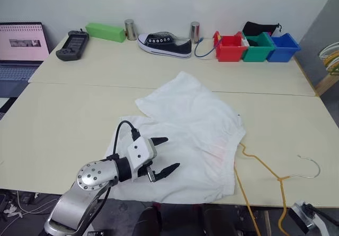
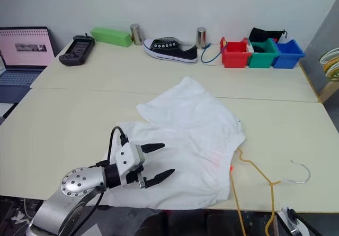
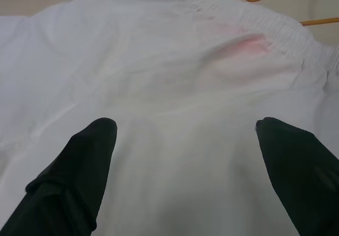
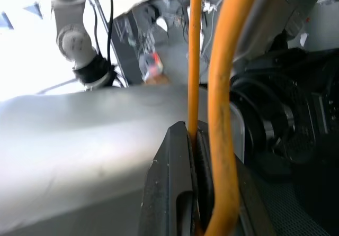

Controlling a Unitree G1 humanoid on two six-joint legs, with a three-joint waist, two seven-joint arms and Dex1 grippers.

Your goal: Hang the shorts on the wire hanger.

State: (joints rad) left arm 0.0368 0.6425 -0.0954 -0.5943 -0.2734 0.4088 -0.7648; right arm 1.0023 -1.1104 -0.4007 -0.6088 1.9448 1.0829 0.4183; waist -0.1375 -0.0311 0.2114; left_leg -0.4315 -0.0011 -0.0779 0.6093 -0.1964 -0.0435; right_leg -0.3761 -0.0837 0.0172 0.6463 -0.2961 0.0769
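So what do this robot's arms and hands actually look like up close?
The left arm is a silver-grey metal tube ending in a round silver joint ringed with small screws. Beyond it sits a black wrist section, then a white angular block. A black cable loops up from the arm into that block. The left hand has two black, tapered, pointed fingers. The right hand's fingers are black too.
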